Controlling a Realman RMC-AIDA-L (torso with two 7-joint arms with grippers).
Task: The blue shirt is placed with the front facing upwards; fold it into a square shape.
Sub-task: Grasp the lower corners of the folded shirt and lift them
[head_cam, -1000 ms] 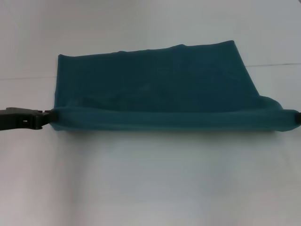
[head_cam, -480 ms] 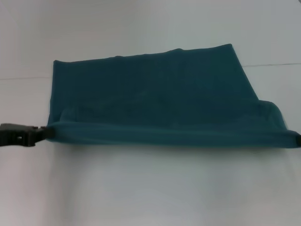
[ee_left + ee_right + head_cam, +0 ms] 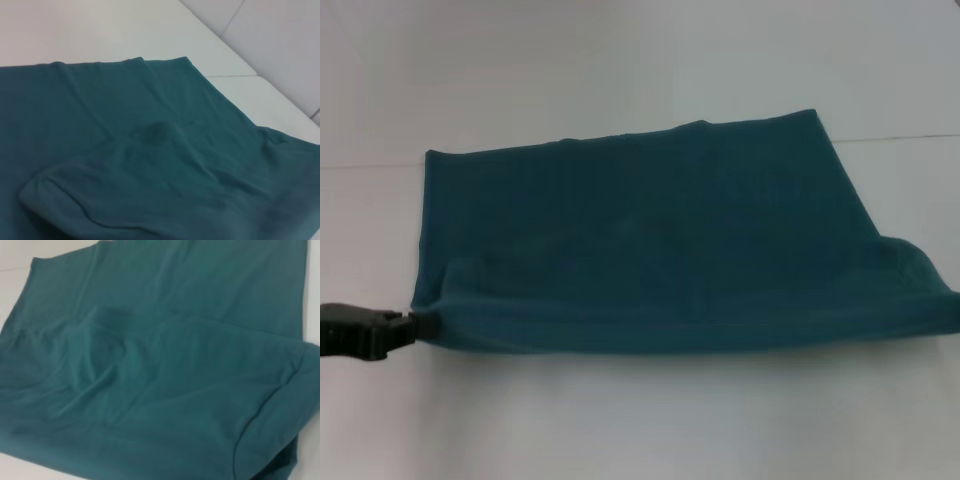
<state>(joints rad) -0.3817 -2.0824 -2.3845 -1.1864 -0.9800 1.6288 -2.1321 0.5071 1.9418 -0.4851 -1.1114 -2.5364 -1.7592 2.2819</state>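
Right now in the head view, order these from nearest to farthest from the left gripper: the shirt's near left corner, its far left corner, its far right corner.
1. Near left corner of the blue shirt, right at the left gripper.
2. Far left corner, farther back on the same side.
3. Far right corner, across the table, toward the robot's right.

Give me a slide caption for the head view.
Left gripper pinches the near left corner of the blue shirt, folded plain side up on the white table.

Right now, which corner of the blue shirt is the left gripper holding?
The near left corner of the blue shirt, at the end of the rolled near edge, meets the left gripper. The far corners lie flat and untouched.
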